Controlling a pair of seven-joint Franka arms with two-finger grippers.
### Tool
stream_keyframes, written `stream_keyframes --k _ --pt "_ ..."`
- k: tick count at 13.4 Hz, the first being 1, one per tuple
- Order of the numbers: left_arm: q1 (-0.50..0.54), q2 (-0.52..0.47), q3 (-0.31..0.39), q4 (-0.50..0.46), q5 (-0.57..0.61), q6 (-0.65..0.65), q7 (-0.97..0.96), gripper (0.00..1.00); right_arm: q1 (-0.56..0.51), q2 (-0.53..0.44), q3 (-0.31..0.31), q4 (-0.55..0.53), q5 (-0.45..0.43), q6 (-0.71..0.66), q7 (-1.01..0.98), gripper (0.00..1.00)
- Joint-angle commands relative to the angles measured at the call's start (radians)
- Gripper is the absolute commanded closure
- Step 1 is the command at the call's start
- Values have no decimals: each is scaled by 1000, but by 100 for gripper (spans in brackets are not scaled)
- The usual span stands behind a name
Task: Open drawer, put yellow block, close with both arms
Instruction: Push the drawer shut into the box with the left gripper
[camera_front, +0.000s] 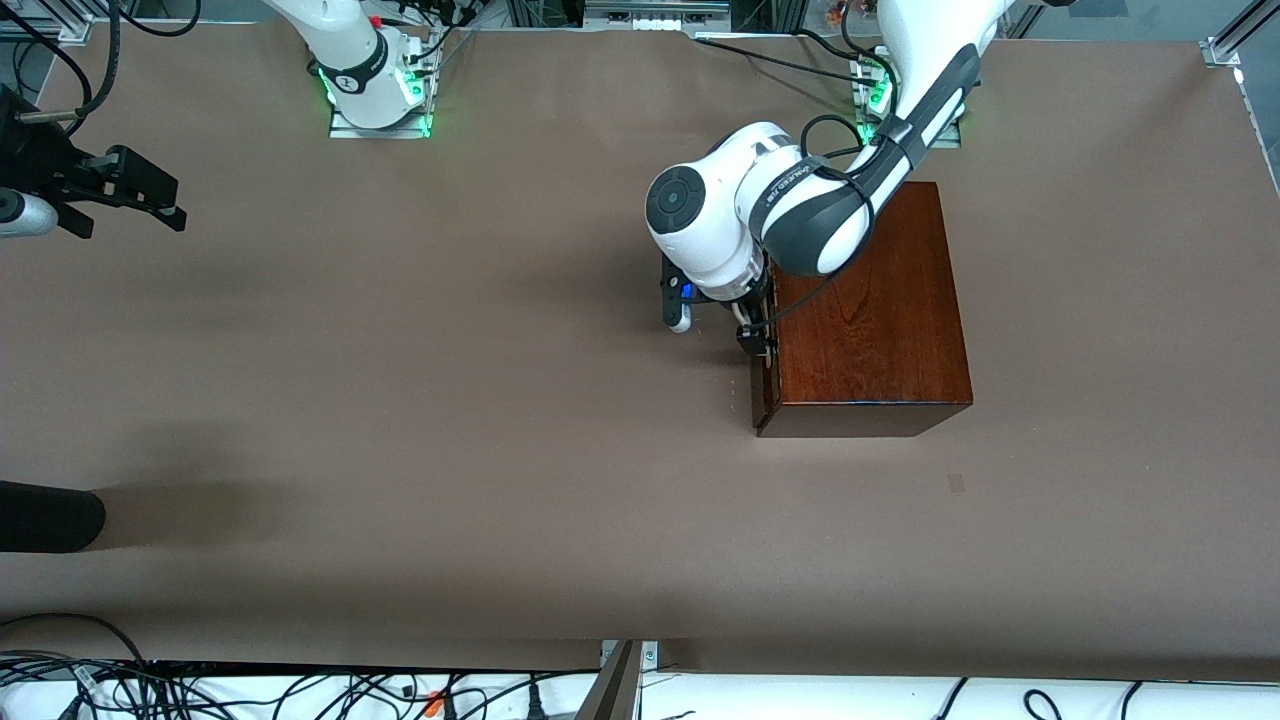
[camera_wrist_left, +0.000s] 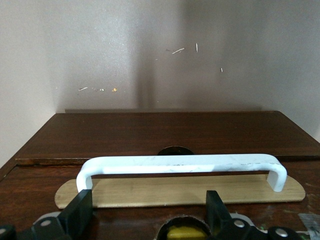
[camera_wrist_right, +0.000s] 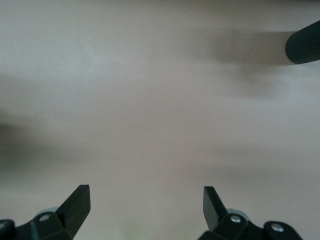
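Note:
The reddish-brown wooden box (camera_front: 870, 310) stands toward the left arm's end of the table. Its drawer (camera_front: 765, 395) sits shut, the dark front flush with the box. My left gripper (camera_front: 757, 345) hangs right at that front. In the left wrist view the left gripper (camera_wrist_left: 148, 197) is open, its fingers (camera_wrist_left: 80, 207) just short of the white bar handle (camera_wrist_left: 180, 164) and touching nothing. A bit of bright yellow (camera_wrist_left: 185, 232) shows through a round hole in the drawer front; I cannot tell whether it is the yellow block. My right gripper (camera_front: 165, 200) (camera_wrist_right: 146, 192) waits open over the right arm's end.
A black rounded cylinder (camera_front: 50, 515) (camera_wrist_right: 305, 47) pokes in over the table at the right arm's end, nearer the front camera than the right gripper. Cables (camera_front: 300, 690) lie along the table's front edge. Brown tabletop (camera_front: 450, 400) stretches between the two grippers.

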Motion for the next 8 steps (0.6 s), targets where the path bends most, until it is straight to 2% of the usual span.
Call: stream_keyframes --k 1,3,6,8 --pt "14 -52 4 -54 26 -2 17 0 -10 6 6 18 -4 -3 2 0" --pt "-1 -49 3 -34 12 7 -28 0 -10 6 4 18 -4 -3 2 0" --pt "-67 -44 -6 25 6 25 -260 0 -10 6 4 18 -4 -3 0 0" --pt "-96 -47 -8 76 -28 22 -482 0 -10 6 6 18 -4 -3 0 0"
